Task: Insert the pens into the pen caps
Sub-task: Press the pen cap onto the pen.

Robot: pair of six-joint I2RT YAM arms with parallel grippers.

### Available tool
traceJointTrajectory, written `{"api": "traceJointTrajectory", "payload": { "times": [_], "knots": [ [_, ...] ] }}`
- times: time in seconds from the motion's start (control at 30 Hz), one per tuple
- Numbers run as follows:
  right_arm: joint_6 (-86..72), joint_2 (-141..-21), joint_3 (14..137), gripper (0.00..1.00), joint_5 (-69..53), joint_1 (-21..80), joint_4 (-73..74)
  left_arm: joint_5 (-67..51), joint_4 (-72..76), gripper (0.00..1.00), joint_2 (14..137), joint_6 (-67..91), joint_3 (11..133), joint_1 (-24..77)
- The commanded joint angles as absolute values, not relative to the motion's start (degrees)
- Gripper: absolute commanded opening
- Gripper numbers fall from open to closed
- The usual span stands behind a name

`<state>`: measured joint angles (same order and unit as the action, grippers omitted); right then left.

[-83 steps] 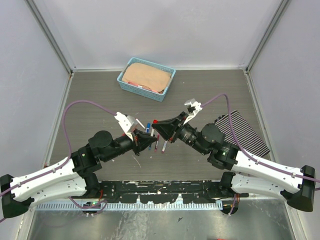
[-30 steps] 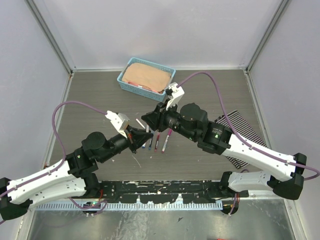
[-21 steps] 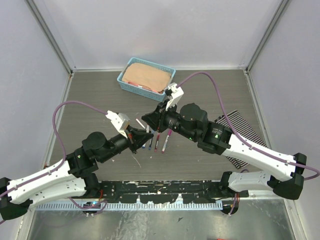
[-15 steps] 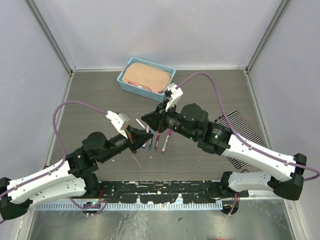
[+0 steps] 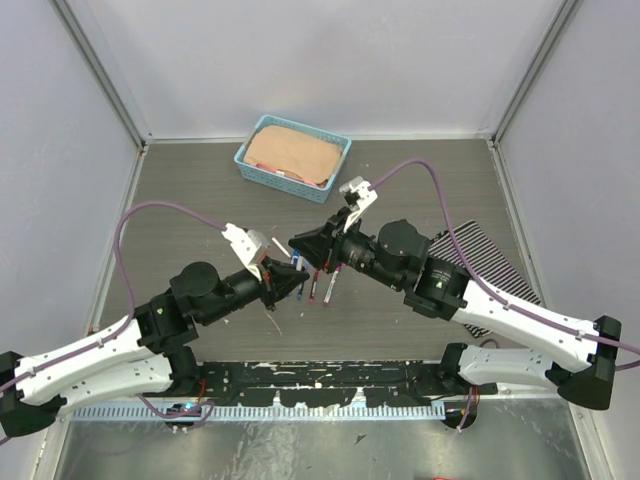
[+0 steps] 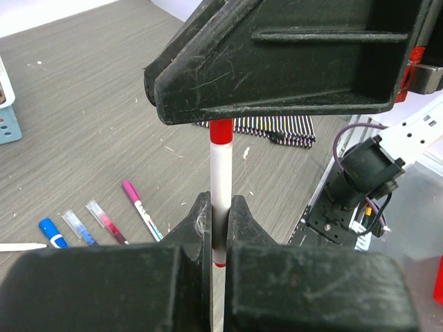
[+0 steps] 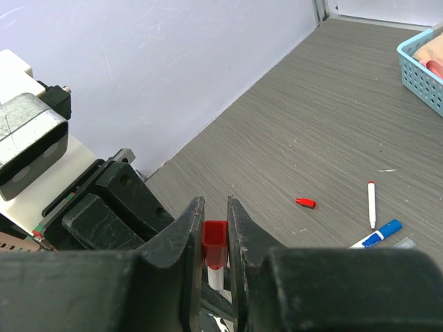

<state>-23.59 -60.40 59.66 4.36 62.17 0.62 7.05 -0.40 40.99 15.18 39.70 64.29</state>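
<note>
Left end effector (image 6: 220,207): closed tight on the white barrel of a pen (image 6: 221,169), which stands straight out between its fingers.
Right end effector (image 7: 215,221): nearly closed, with both fingers pressed against the sides of a red cap (image 7: 215,243).
Pen and cap position: held above the table (image 5: 200,200) near its middle, between the two end effectors. The red cap sits on the pen's end, and white barrel shows just beyond it.
Loose items: a magenta-ended pen (image 6: 140,209) and a blue-ended pen (image 6: 51,229) lie flat on the table below. A small red piece (image 7: 305,203) lies apart from them.
Basket (image 5: 243,157): on the far side of the table.
Striped mat (image 5: 500,268): on the right side of the table, partly under the right arm.
</note>
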Motion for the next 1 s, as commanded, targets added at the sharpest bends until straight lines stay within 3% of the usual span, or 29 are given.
{"api": "traceJointTrajectory", "payload": {
  "times": [0.0,0.97],
  "knots": [
    [-27.1,-60.1,53.7,0.01,0.0,64.9,6.8,8.6,11.3,0.00,40.4,14.2,45.5,63.9],
    [-40.1,-56.6,36.1,0.00,8.2,76.8,2.8,4.4,19.0,0.00,44.4,16.0,49.0,63.9]
  ]
}}
